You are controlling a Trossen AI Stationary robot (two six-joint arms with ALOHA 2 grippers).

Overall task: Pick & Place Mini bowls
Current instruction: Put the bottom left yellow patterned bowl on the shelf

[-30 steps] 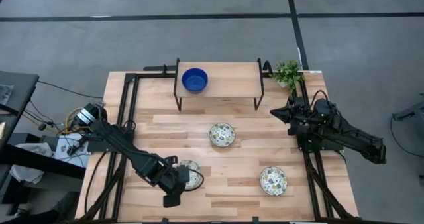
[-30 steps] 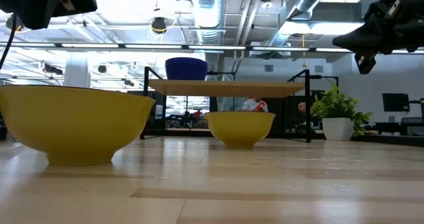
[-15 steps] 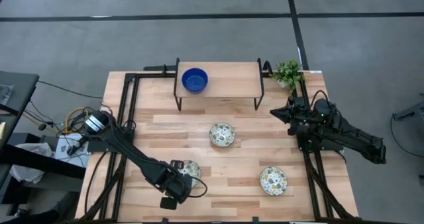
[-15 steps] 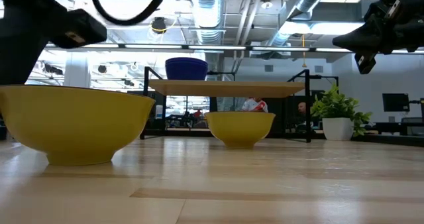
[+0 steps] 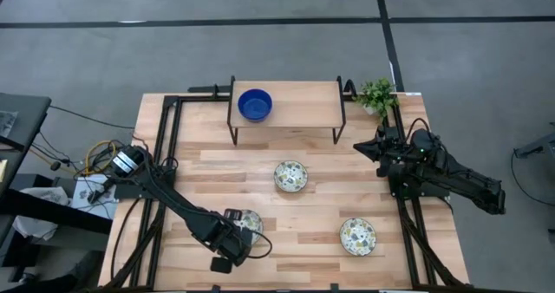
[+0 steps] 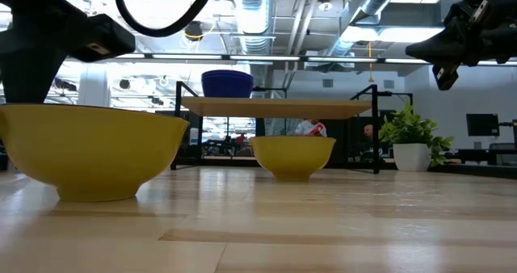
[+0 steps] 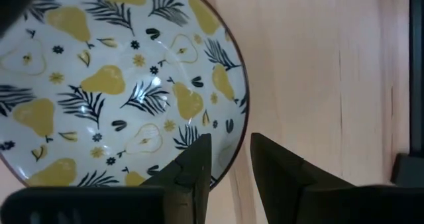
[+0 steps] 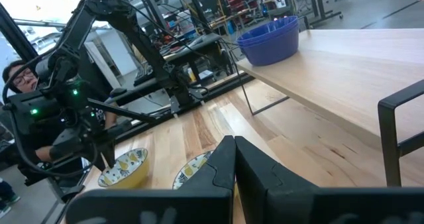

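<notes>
One bowl sits on the left end of a raised shelf at the table's far edge, with a small plant just right of the shelf. Three more bowls lie on the table below: one at centre, one front right, one front left under the left gripper. The right gripper hangs over the right side, near the plant.

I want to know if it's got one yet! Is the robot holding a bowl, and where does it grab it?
The left end effector has its fingers astride the rim of a pear-patterned mini bowl, one inside, one outside; whether they actually pinch it cannot be told. The right end effector holds nothing.
</notes>
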